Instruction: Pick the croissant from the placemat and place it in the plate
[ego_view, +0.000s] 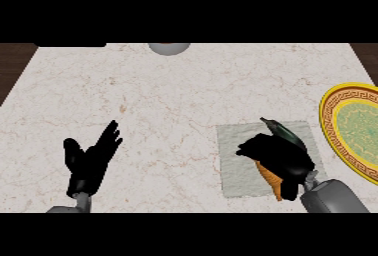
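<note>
An orange-brown croissant (271, 179) lies on a pale grey placemat (240, 160) at the lower right of the counter. My right hand (284, 157) covers most of it, with fingers curled down round it; only the croissant's lower end shows under the palm. A yellow plate (330, 129) with a green patterned centre sits at the right edge, partly cut off by the view. My left hand (88, 160) rests open at the lower left, fingers up, away from everything.
A grey round object (169, 48) sits at the far edge of the marble counter, top centre. Dark wood shows past the counter at the upper left and upper right corners.
</note>
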